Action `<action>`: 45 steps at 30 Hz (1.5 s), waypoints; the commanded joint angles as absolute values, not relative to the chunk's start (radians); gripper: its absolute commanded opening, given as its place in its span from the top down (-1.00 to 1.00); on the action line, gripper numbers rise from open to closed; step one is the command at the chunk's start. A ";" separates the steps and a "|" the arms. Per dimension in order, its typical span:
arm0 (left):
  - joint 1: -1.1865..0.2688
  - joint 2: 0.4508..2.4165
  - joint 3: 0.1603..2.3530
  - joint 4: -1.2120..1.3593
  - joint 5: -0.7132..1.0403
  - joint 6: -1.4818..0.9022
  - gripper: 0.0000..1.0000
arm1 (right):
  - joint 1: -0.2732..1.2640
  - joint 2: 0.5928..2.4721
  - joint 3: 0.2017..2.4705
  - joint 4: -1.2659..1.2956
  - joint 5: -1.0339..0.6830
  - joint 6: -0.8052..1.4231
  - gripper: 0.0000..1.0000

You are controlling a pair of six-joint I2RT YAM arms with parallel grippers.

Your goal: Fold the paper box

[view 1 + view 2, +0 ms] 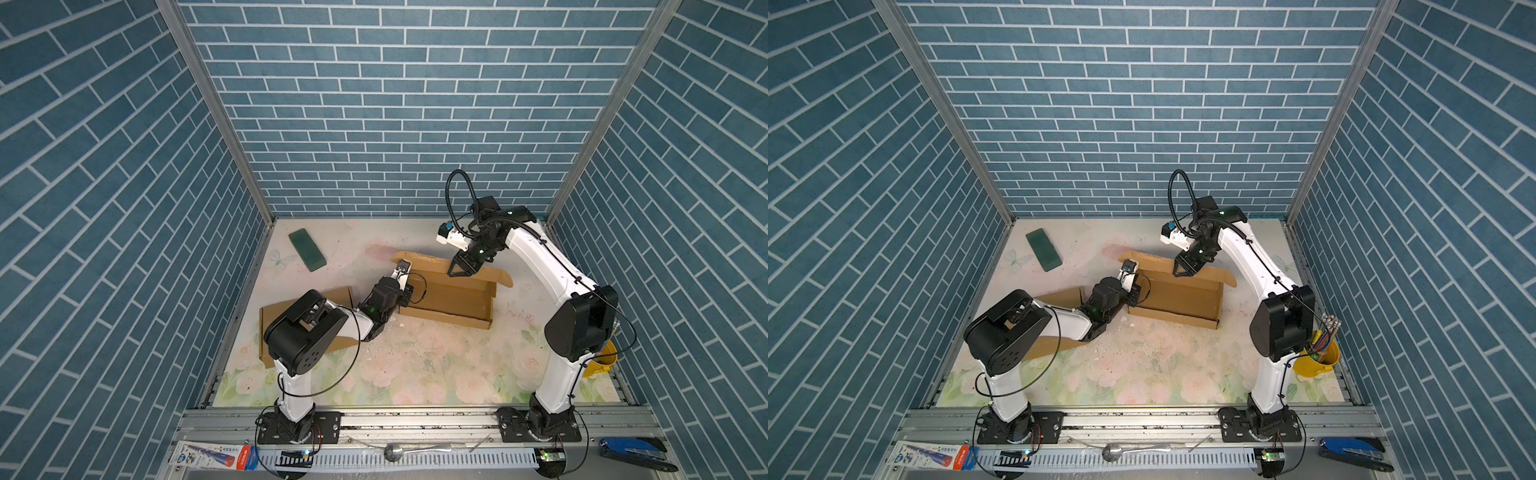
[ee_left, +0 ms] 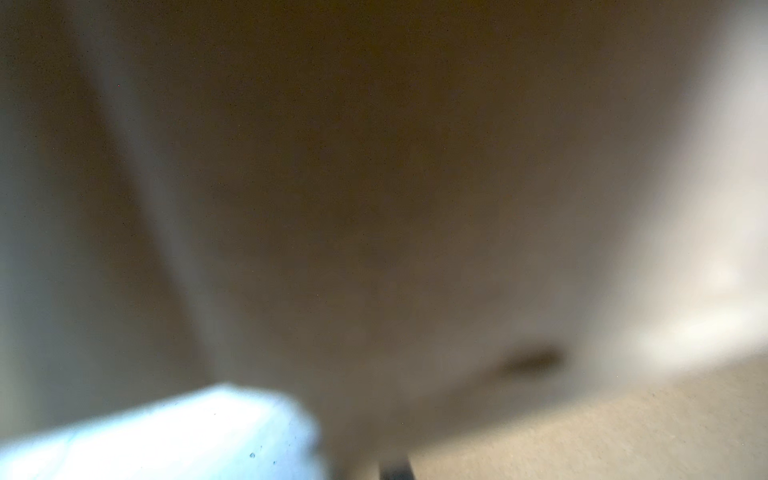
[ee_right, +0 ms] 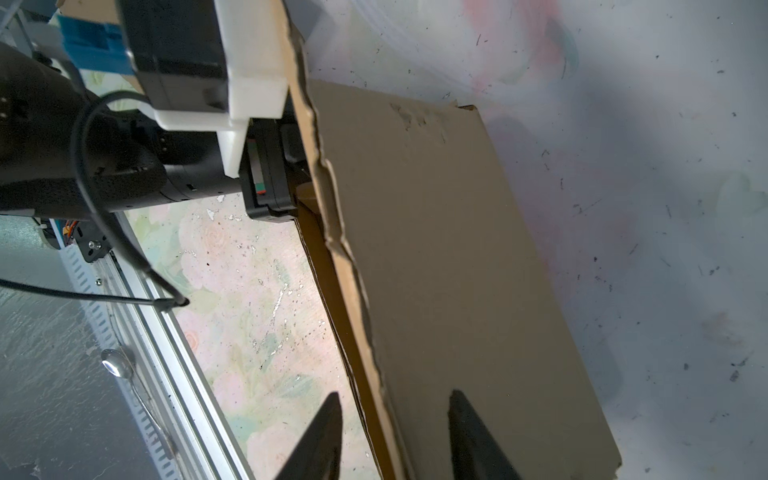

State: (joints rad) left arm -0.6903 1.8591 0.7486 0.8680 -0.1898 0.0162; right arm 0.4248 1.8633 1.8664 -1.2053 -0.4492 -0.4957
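The right gripper [image 3: 395, 395] stands part-open, its fingers straddling the top edge of the paper box [image 1: 453, 299]'s raised rear wall, not yet pinching it. The left gripper [image 3: 274, 183] is closed at the box's left end. Its tips are hidden behind the wall, so I cannot tell what it pinches. The box sits open-topped on the floral table [image 1: 415, 365]. It looks like light corrugated card, stiff between creases and prone to buckling, so it is best held near an edge beside a fold.

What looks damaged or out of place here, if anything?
The box has a standing flap whose free edge is ragged and wavy, as the right wrist view shows. White flecks, debris or scuffs, mark the mat beside it.
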 commanded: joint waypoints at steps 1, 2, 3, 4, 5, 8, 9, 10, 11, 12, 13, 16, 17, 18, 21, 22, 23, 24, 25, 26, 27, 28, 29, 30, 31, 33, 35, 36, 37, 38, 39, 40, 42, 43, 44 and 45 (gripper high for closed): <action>-0.686 1.841 0.709 0.747 -0.195 0.034 0.83 | 0.427 1.803 1.803 -1.195 -0.460 -0.571 0.31; -0.686 1.833 0.705 0.744 -0.196 0.034 0.81 | 0.427 1.789 1.778 -1.174 -0.461 -0.574 0.37; -0.686 1.825 0.702 0.741 -0.198 0.032 0.78 | 0.427 1.779 1.760 -1.161 -0.462 -0.577 0.41; -0.686 1.813 0.701 0.737 -0.198 0.032 0.73 | 0.427 1.772 1.742 -1.149 -0.463 -0.580 0.43; -0.686 1.799 0.701 0.733 -0.200 0.031 0.67 | 0.427 1.768 1.726 -1.139 -0.463 -0.580 0.48; -0.686 1.744 0.665 0.715 -0.215 0.031 0.46 | 0.427 1.761 1.692 -1.124 -0.462 -0.586 0.54; -0.686 1.723 0.658 0.706 -0.220 0.032 0.40 | 0.428 1.758 1.681 -1.120 -0.462 -0.586 0.56; -0.686 1.697 0.648 0.692 -0.227 0.033 0.33 | 0.427 1.754 1.668 -1.114 -0.463 -0.587 0.57; -0.685 1.668 0.636 0.677 -0.233 0.034 0.27 | 0.428 1.746 1.653 -1.104 -0.465 -0.587 0.57; -0.686 1.643 0.626 0.664 -0.239 0.030 0.24 | 0.428 1.738 1.640 -1.092 -0.466 -0.585 0.58; -0.686 1.608 0.613 0.649 -0.244 0.027 0.20 | 0.428 1.726 1.621 -1.079 -0.469 -0.585 0.58; -0.684 1.478 0.576 0.563 -0.277 0.011 0.18 | 0.429 1.694 1.566 -1.039 -0.472 -0.578 0.59; -0.684 1.421 0.558 0.531 -0.296 0.008 0.16 | 0.432 1.683 1.544 -1.026 -0.473 -0.574 0.59; -0.683 1.364 0.544 0.497 -0.310 0.006 0.13 | 0.435 1.672 1.522 -1.011 -0.470 -0.574 0.59; -0.657 1.218 0.554 0.342 -0.349 -0.010 0.06 | 0.447 1.640 1.449 -0.965 -0.443 -0.568 0.57; -0.643 1.183 0.570 0.289 -0.349 -0.018 0.03 | 0.453 1.634 1.428 -0.952 -0.433 -0.564 0.56; -0.625 1.151 0.593 0.237 -0.346 -0.024 0.01 | 0.463 1.629 1.409 -0.939 -0.421 -0.560 0.55; -0.607 1.125 0.620 0.186 -0.342 -0.034 -0.01 | 0.479 1.623 1.385 -0.930 -0.411 -0.560 0.53; -0.590 1.108 0.648 0.146 -0.338 -0.044 -0.03 | 0.492 1.618 1.362 -0.923 -0.403 -0.561 0.47; -0.568 1.098 0.687 0.099 -0.319 -0.060 -0.05 | 0.506 1.611 1.334 -0.907 -0.390 -0.560 0.38; -0.543 1.098 0.739 0.057 -0.280 -0.074 -0.07 | 0.521 1.604 1.304 -0.884 -0.372 -0.550 0.32; -0.522 1.106 0.781 0.024 -0.231 -0.088 -0.07 | 0.534 1.601 1.281 -0.867 -0.363 -0.541 0.27; -0.503 1.126 0.834 -0.015 -0.172 -0.103 -0.07 | 0.549 1.601 1.259 -0.853 -0.363 -0.532 0.18; -0.492 1.157 0.891 -0.048 -0.101 -0.110 -0.04 | 0.562 1.603 1.240 -0.841 -0.369 -0.518 0.11; -0.491 1.192 0.941 -0.074 -0.027 -0.108 -0.02 | 0.573 1.606 1.227 -0.831 -0.376 -0.503 0.03; -0.492 1.293 1.058 -0.135 0.159 -0.114 0.10 | 0.584 1.629 1.205 -0.827 -0.394 -0.480 -0.16; -0.501 1.385 1.141 -0.163 0.300 -0.150 0.17 | 0.593 1.653 1.203 -0.830 -0.389 -0.458 -0.26; -0.506 1.423 1.160 -0.156 0.347 -0.166 0.18 | 0.595 1.661 1.203 -0.830 -0.385 -0.447 -0.29; -0.516 1.460 1.174 -0.146 0.379 -0.188 0.20 | 0.597 1.668 1.198 -0.827 -0.382 -0.436 -0.32; -0.530 1.497 1.189 -0.137 0.408 -0.205 0.23 | 0.599 1.671 1.194 -0.825 -0.383 -0.428 -0.35; -0.547 1.526 1.199 -0.134 0.430 -0.209 0.23 | 0.598 1.673 1.187 -0.816 -0.385 -0.418 -0.37; -0.568 1.555 1.207 -0.130 0.446 -0.207 0.23 | 0.598 1.671 1.177 -0.801 -0.394 -0.407 -0.38; -0.600 1.596 1.202 -0.126 0.438 -0.206 0.23 | 0.598 1.662 1.144 -0.758 -0.422 -0.388 -0.41; -0.607 1.613 1.185 -0.105 0.446 -0.222 0.23 | 0.597 1.659 1.127 -0.732 -0.438 -0.376 -0.42; -0.607 1.628 1.164 -0.080 0.461 -0.248 0.24 | 0.597 1.659 1.109 -0.708 -0.456 -0.361 -0.42; -0.607 1.637 1.143 -0.054 0.471 -0.268 0.24 | 0.597 1.661 1.093 -0.685 -0.469 -0.343 -0.43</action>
State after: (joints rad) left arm -0.6025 1.6287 1.1767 -0.0772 0.3847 -0.2073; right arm 0.5938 1.6585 1.1503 -0.7433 -0.4103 -0.4053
